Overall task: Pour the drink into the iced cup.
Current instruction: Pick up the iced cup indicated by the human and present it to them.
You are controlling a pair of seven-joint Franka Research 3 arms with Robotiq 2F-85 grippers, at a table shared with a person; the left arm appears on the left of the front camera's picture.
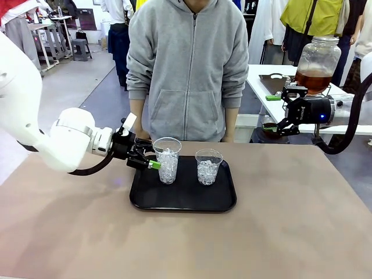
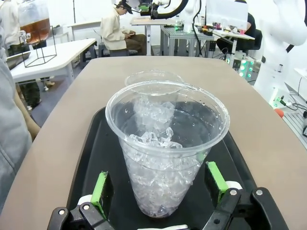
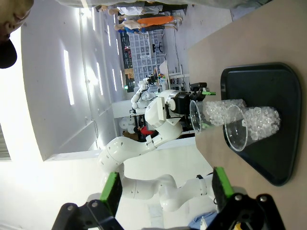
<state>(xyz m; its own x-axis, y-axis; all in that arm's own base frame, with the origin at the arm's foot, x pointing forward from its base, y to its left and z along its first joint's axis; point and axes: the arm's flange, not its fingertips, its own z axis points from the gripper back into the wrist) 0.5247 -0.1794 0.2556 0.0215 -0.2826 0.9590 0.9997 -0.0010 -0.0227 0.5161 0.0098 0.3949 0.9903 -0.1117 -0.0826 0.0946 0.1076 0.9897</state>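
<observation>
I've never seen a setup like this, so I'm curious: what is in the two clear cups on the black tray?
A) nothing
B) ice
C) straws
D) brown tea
B: the left cup and the right cup on the black tray both hold clear ice chunks, no brown liquid.

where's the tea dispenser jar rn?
Front view: the dispenser jar stands on the white side table at far right, just behind the right gripper, away from the black tray.
</observation>
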